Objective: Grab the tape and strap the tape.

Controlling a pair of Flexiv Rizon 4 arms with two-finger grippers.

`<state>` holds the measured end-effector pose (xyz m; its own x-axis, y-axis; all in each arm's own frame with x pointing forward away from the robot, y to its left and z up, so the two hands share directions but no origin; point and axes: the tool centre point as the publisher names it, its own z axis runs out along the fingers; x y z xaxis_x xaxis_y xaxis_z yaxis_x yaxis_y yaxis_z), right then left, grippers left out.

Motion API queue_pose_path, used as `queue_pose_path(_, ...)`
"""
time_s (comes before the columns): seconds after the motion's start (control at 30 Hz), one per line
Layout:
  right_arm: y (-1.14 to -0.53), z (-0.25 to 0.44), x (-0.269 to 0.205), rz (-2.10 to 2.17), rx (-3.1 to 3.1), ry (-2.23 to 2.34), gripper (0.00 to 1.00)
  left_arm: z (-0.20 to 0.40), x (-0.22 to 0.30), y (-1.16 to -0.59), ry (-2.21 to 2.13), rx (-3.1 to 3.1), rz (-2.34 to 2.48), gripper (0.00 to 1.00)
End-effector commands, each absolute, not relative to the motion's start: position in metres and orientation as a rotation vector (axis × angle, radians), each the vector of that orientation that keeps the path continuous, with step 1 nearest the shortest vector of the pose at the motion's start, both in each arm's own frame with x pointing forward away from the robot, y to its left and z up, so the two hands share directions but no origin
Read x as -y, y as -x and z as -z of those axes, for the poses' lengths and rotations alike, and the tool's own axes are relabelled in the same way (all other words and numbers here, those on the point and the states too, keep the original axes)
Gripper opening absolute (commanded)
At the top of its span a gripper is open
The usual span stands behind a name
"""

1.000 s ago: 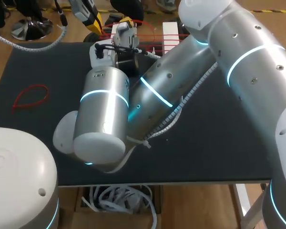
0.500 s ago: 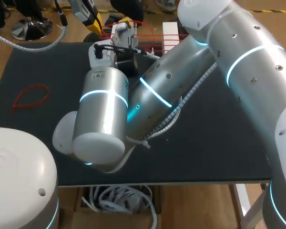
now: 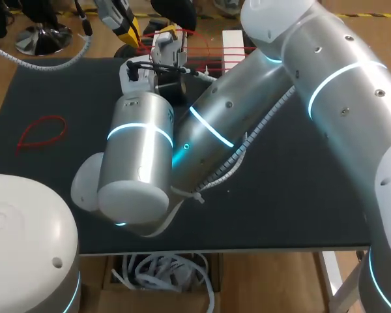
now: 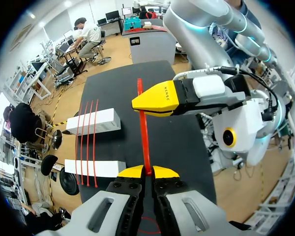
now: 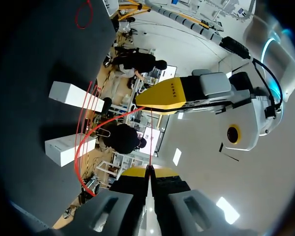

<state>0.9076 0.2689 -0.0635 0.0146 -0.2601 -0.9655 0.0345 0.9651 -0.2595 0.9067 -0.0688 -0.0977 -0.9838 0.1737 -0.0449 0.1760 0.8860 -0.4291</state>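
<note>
Apparently the grabbing is done, for the left gripper and the right gripper are both clamped on the thin red plastic tape stretched between their tips, while the strapping itself seems not yet done.

Red tape partly behind right arm

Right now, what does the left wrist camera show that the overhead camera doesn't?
Only the left wrist view: my left end effector shut on a red strap, with my right end effector gripping it further along. Both: a loose red loop lying on the table, and a white block with red bands stretched over it.
</note>
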Motion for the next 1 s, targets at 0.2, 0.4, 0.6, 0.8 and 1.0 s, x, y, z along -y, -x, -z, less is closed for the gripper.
queue_pose_path(0.2,-0.907,0.063,-0.275,0.224,-1.545,0.192,0.0,0.097,0.069,-0.907,-0.281,-3.049,0.688,0.0)
queue_pose_path(0.4,-0.907,0.065,-0.278,0.22,-1.55,0.199,0.0,0.097,0.069,-0.907,-0.281,-3.049,0.688,0.0)
queue_pose_path(0.6,-0.907,0.066,-0.284,0.211,-1.551,0.205,0.0,0.097,0.069,-0.907,-0.281,-3.049,0.688,0.0)
queue_pose_path(0.8,-0.908,0.067,-0.289,0.203,-1.551,0.213,0.0,0.097,0.069,-0.907,-0.281,-3.049,0.688,0.0)
queue_pose_path(1.0,-0.907,0.068,-0.296,0.193,-1.549,0.224,0.0,0.097,0.069,-0.907,-0.281,-3.049,0.688,0.0)
